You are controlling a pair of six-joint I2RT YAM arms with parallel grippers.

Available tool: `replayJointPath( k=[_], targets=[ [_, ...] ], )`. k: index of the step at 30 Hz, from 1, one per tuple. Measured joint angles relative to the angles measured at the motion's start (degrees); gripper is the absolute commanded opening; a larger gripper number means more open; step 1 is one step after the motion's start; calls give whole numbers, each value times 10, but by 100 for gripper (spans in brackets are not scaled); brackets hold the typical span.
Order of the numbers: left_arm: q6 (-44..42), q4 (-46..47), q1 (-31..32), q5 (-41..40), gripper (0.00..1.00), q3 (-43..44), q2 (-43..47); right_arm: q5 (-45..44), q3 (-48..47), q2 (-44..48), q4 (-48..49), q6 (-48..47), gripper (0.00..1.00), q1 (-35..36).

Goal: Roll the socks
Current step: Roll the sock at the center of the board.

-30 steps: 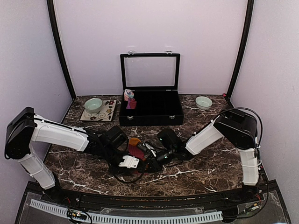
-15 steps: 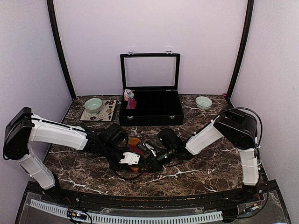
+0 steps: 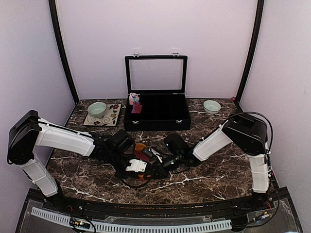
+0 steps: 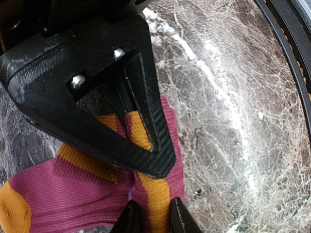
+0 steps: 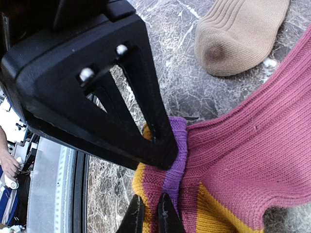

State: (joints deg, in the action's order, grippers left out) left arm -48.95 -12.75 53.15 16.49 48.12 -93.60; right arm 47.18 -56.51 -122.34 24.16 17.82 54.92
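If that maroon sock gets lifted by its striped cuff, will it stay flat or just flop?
Probably flop: the maroon sock is soft knit, bunched where the right end effector pinches its cuff. Likely light, being only fabric. Its ribbed weave should grip rather than slip.

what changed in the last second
The left arm edged slightly right, toward the right claw. The left claw pinches the maroon sock at its striped cuff. No grab or release is visible. The right arm, its claw shut on the same cuff, and the black box stayed put.
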Motion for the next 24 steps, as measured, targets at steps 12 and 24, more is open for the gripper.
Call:
replayJointPath(
  k=[12, 24],
  targets=[
    [-6, -10, -2, 2, 0, 19, -25, -7, 4, 13, -7, 5, 14, -1],
    [-9, -102, -45, 123, 0, 128, -119, -132, 99, 128, -27, -14, 40, 1]
  ],
)
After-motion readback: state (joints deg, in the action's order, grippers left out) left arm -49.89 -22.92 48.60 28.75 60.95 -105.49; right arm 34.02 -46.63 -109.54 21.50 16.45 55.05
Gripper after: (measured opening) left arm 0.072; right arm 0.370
